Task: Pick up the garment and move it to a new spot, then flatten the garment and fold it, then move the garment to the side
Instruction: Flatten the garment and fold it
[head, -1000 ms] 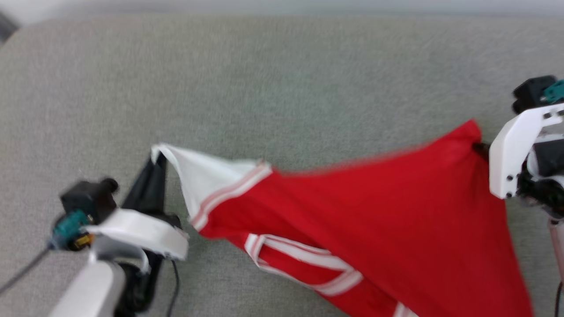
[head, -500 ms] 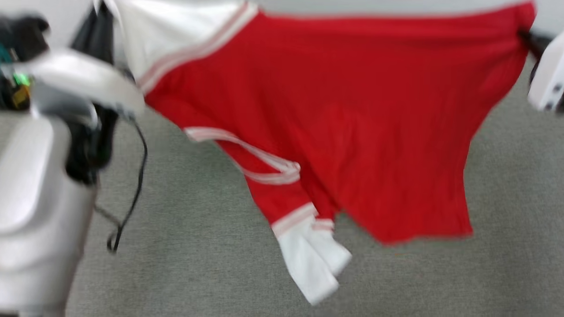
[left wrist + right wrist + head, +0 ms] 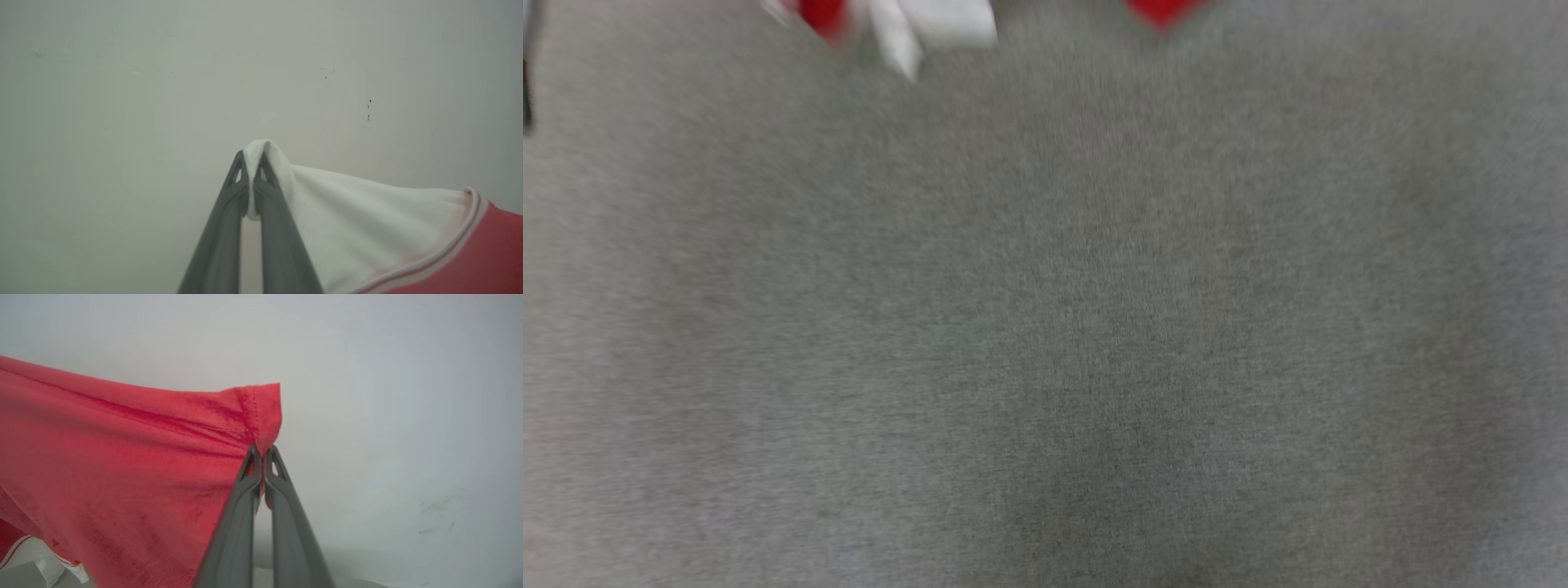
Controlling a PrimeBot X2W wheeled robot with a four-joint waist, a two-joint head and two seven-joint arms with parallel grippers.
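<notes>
In the head view we see tips of the garment point(image 3: 935, 18) dangling at the far edge over the grey surface point(image 3: 1045, 327), the left wrist view has the left gripper point(image 3: 251, 158) pinching its white sleeve tip point(image 3: 267, 150), the right wrist view has the right gripper point(image 3: 261, 451) pinching its red hem corner point(image 3: 265, 408), and we judge it light, limp, best spread from corners.

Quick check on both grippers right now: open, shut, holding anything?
Left gripper: shut, pinching the white sleeve edge of the garment.
Right gripper: shut, pinching a red hemmed corner of the garment.
</notes>
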